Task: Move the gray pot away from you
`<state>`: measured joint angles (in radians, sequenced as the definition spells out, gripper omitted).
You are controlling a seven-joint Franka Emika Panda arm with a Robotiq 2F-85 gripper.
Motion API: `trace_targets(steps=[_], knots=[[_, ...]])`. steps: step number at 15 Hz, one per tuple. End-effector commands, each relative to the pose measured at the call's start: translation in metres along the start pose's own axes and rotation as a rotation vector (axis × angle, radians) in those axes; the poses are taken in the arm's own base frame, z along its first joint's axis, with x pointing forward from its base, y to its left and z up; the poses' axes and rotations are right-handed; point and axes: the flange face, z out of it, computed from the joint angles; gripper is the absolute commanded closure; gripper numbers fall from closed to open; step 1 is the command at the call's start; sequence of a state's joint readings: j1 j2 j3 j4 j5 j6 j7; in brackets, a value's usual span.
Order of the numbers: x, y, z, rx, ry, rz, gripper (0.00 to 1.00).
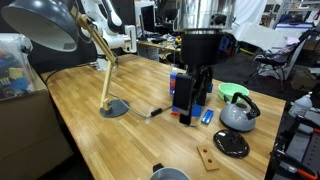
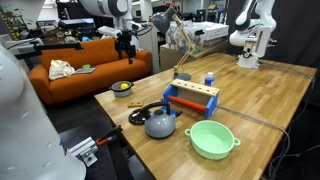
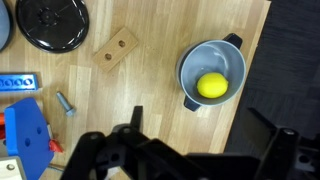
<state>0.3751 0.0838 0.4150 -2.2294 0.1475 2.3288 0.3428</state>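
Observation:
The gray pot (image 3: 212, 75) is a small round pot with a stub handle and a yellow round fruit inside. It stands near the table's edge, and it shows in both exterior views (image 2: 122, 88) (image 1: 170, 174). My gripper (image 3: 200, 132) is open and empty. It hangs above the table just short of the pot, with its dark fingers spread less wide than the pot. In an exterior view the gripper (image 2: 126, 45) is well above the pot and touches nothing.
A flat black disc (image 3: 55, 22), a wooden block with holes (image 3: 117, 47) and a gray bolt (image 3: 65, 102) lie near the pot. A silver-gray kettle (image 2: 161, 123), a green bowl (image 2: 211, 139) and a blue-and-red toy rack (image 2: 191, 97) stand farther along. The table edge runs just beyond the pot (image 3: 255, 70).

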Motion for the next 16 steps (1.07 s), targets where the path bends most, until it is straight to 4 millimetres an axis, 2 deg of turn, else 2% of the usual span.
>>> trace_targets(steps=[1,6,9,16], knots=[[0.010,-0.006,0.023,0.025,-0.005,0.055,0.00],[0.008,-0.022,0.090,0.002,-0.091,0.083,0.00],[0.007,-0.031,0.120,-0.046,-0.132,0.076,0.00],[0.010,-0.040,0.158,-0.097,-0.193,0.014,0.00]])
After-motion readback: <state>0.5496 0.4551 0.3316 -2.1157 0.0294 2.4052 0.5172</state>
